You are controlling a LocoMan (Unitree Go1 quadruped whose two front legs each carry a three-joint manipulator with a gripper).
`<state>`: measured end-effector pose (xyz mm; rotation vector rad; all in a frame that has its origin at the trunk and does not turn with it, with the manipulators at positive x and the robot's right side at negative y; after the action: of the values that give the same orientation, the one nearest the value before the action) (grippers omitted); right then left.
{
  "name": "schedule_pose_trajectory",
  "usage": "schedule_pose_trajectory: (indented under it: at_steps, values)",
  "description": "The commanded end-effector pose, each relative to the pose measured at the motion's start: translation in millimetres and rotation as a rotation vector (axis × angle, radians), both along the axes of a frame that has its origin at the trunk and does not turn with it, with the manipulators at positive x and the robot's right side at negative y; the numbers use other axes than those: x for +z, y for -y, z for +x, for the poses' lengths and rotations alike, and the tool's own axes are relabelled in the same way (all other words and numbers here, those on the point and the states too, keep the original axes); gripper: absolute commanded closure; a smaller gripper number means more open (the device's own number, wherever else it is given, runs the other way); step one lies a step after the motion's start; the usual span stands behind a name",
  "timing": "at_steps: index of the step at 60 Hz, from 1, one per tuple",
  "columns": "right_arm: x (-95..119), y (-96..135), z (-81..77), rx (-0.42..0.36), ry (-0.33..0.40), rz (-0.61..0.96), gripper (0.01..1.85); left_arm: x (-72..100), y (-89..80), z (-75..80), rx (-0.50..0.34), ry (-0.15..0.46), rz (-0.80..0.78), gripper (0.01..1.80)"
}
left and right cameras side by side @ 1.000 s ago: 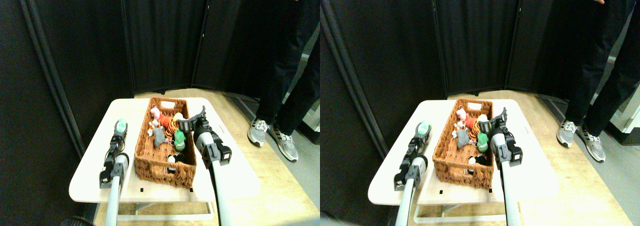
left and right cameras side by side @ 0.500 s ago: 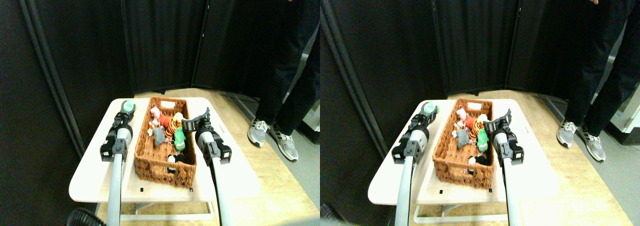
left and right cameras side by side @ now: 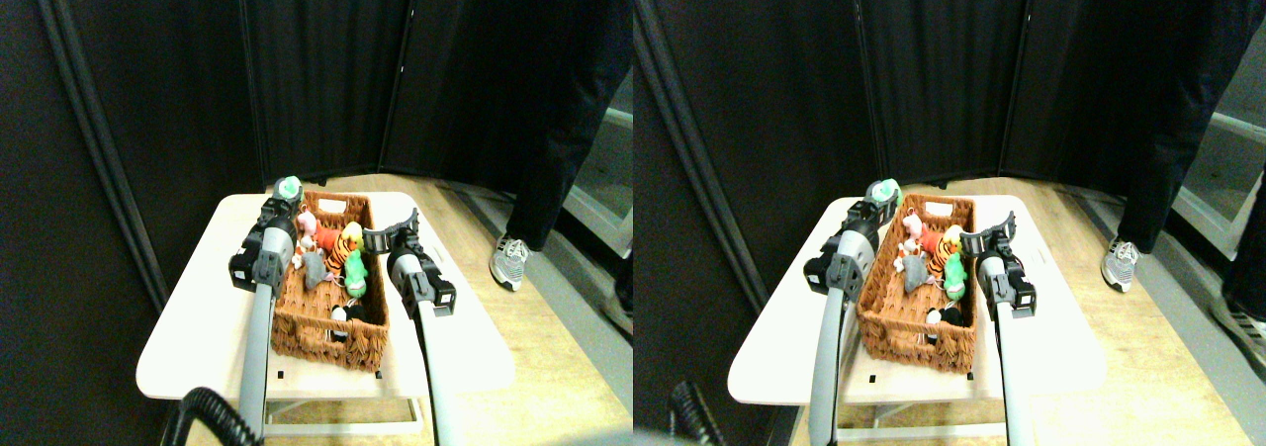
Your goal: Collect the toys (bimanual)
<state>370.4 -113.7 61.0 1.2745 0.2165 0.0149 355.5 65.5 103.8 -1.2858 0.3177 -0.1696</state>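
1. the left pincer is raised over the far left corner of the wicker basket, clamped on a pale green toy.
2. the basket sits lengthwise on the white tabletop; i can read no label or writing on it.
3. inside lie the other toys: pink at the far end, then orange tiger-striped, grey, green, and a black and white one nearest.
4. the right pincer hangs at the basket's right rim, jaws spread, gripping nothing.
5. a person's dark trouser leg and grey shoe stand on the wooden floor to the right.
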Motion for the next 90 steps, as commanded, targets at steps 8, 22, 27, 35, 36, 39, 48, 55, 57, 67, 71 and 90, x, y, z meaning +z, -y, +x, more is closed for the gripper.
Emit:
schedule_pose_trajectory:
  at_steps: [8, 22, 27, 35, 36, 39, 48, 55, 57, 67, 71, 90]
  values:
    - [2, 7, 3.2, -0.036, 0.033, 0.008, 0.79, 2.5, 15.2, 2.1, -0.004, 0.022, -0.042, 1.80]
    - [4, 7, 1.5, -0.029, 0.041, -0.005, 0.80, -11.4, 19.7, 4.5, 0.000, -0.006, -0.061, 1.80]
    - [4, 7, 1.0, -0.031, 0.039, -0.003, 0.79, -14.5, 17.3, 4.2, 0.003, -0.019, -0.057, 1.80]
    - [4, 8, 1.1, -0.030, 0.041, -0.009, 0.79, -17.7, 13.0, 3.1, -0.028, -0.069, -0.076, 1.77]
    - [5, 8, 0.8, -0.029, 0.039, -0.009, 0.78, -17.7, 12.5, 3.2, -0.041, -0.069, -0.074, 1.69]
    - [5, 8, 0.3, -0.024, 0.040, -0.010, 0.80, -17.2, 12.2, 2.6, -0.035, -0.075, -0.071, 1.61]
    - [5, 8, 0.3, -0.028, 0.040, -0.020, 0.73, -15.7, 11.5, 2.8, -0.061, -0.094, -0.066, 1.28]
    - [5, 9, 0.4, -0.027, 0.038, -0.021, 0.72, -14.6, 11.7, 2.6, -0.075, -0.126, -0.090, 1.04]
    - [5, 10, 0.4, -0.025, 0.036, -0.018, 0.72, -14.5, 11.7, 2.7, -0.086, -0.129, -0.094, 1.00]
    - [6, 11, 0.2, -0.021, 0.039, -0.011, 0.75, -12.7, 13.1, 2.5, -0.125, -0.138, -0.088, 0.87]
    - [6, 11, -0.2, -0.023, 0.041, -0.012, 0.75, -12.1, 13.2, 2.6, -0.117, -0.134, -0.094, 0.87]
    - [20, 26, -0.2, -0.083, 0.136, 0.004, 1.20, -10.0, -24.2, 7.7, 0.010, 0.012, 0.005, 1.41]
